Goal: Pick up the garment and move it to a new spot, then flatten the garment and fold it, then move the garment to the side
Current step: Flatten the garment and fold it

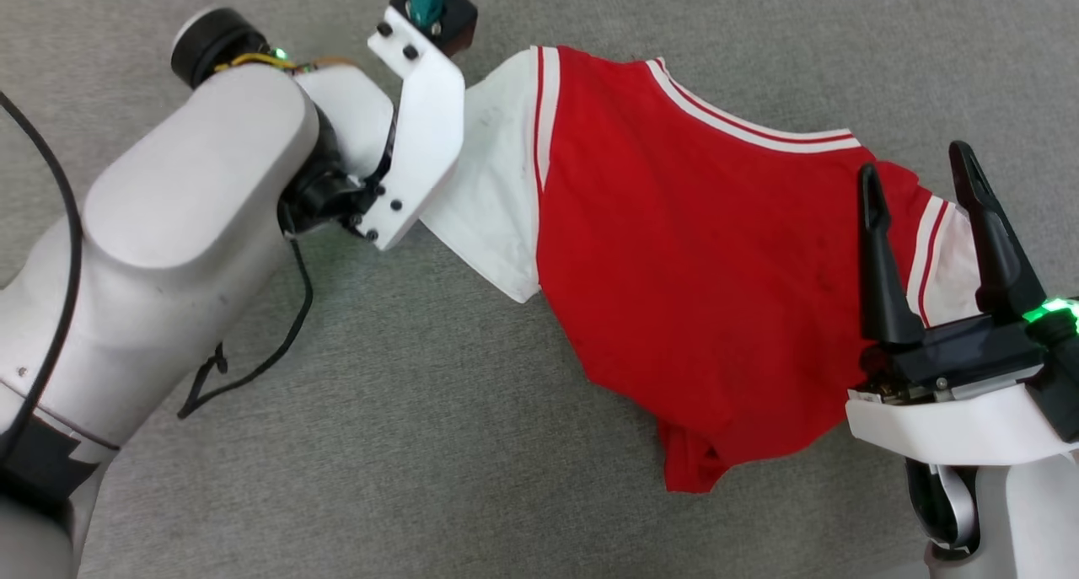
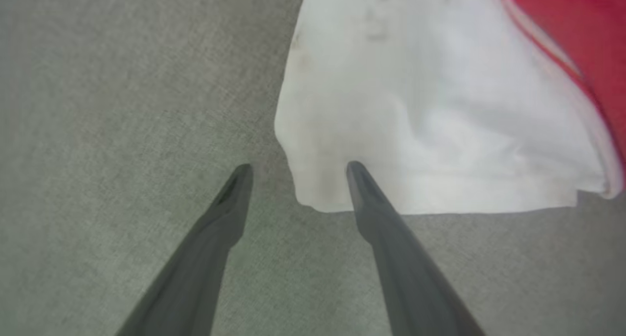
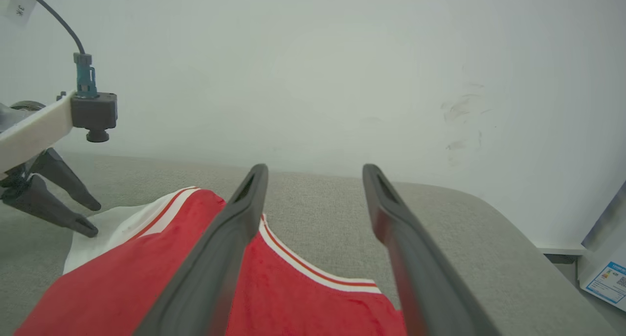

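Observation:
The garment (image 1: pixel 691 250) lies rumpled on the grey surface (image 1: pixel 421 444): a red body, white short sleeves and striped trim. My left gripper (image 2: pixel 298 172) is open and low over the left white sleeve (image 2: pixel 430 125). One fingertip (image 2: pixel 356 172) overlaps the sleeve's corner and the other is over bare surface. In the head view a white wrist bracket (image 1: pixel 421 141) covers its fingers. My right gripper (image 1: pixel 915 164) hangs open above the garment's right sleeve (image 1: pixel 948 267), holding nothing. The right wrist view shows the right gripper (image 3: pixel 315 169) open above the red cloth (image 3: pixel 122 277), with the left gripper (image 3: pixel 93 219) at the far sleeve.
A pale wall (image 3: pixel 342 72) rises behind the surface, whose rounded edge (image 3: pixel 513 228) curves away on the right. A box with a printed label (image 3: pixel 606 277) stands past that edge. A black cable (image 1: pixel 287 326) hangs from my left arm.

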### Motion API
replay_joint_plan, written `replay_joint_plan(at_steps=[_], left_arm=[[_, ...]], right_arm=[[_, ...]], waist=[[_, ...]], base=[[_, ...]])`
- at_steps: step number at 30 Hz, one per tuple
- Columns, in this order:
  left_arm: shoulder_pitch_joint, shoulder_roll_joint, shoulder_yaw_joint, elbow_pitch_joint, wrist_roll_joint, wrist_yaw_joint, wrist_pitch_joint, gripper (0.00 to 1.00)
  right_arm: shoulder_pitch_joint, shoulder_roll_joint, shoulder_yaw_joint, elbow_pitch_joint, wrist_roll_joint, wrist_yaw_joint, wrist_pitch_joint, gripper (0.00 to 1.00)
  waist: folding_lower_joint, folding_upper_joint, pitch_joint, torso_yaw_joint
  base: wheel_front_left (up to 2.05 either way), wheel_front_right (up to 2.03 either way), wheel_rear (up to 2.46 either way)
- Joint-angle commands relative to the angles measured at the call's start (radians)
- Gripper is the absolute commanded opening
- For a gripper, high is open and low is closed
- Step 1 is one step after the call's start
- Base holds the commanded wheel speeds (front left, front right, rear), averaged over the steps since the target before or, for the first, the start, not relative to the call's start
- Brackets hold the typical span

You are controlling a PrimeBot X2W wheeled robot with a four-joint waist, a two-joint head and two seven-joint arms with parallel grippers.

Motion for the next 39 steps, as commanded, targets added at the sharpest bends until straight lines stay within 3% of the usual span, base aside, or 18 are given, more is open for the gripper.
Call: replay_joint_plan(at_steps=[1,5,6,8,18,29,34,39], left_arm=[[-0.01,0.006,-0.025,0.004,-0.006,0.0,0.014,1.0],[0.002,0.03,-0.132,0.006,-0.024,0.0,0.037,1.0],[0.008,0.052,-0.197,0.014,-0.047,0.0,0.03,1.0],[0.004,0.053,-0.218,0.019,-0.065,0.0,0.014,0.0],[-0.089,0.078,-0.215,-0.045,-0.175,0.0,-0.13,0.0],[-0.098,0.305,-0.2,-0.207,-0.274,0.004,-0.121,0.0],[-0.044,0.397,-0.202,-0.222,-0.289,0.047,-0.119,0.0],[0.039,0.453,-0.205,-0.176,-0.316,0.098,-0.153,0.0]], right_arm=[[-0.017,0.005,0.002,0.002,0.0,-0.001,-0.002,1.0],[-0.031,0.008,0.004,0.014,0.003,-0.001,-0.002,1.0],[-0.036,0.009,0.007,0.023,0.005,-0.001,-0.002,1.0],[-0.041,0.01,0.004,0.028,0.004,-0.001,-0.002,1.0],[0.008,0.01,-0.027,0.057,-0.006,-0.001,-0.002,1.0],[0.061,0.01,-0.056,0.076,-0.011,-0.001,-0.002,1.0],[0.052,0.01,-0.051,0.078,-0.006,-0.001,-0.002,1.0],[0.037,0.003,-0.051,0.09,-0.007,-0.001,-0.002,1.0]], waist=[[0.0,0.0,0.02,-0.016],[0.0,0.0,0.035,-0.027],[0.0,0.0,0.04,-0.031],[0.0,0.0,0.036,-0.028],[0.0,0.0,-0.078,0.069],[0.0,0.0,-0.154,0.177],[0.0,0.0,-0.147,0.179],[0.0,0.0,-0.118,0.154]], base=[[0.0,0.0,0.0],[0.0,0.0,0.0],[0.0,0.0,0.0],[0.0,0.0,0.0],[0.0,0.0,0.0],[0.0,0.0,0.0],[0.0,0.0,0.0],[0.0,0.0,0.0]])
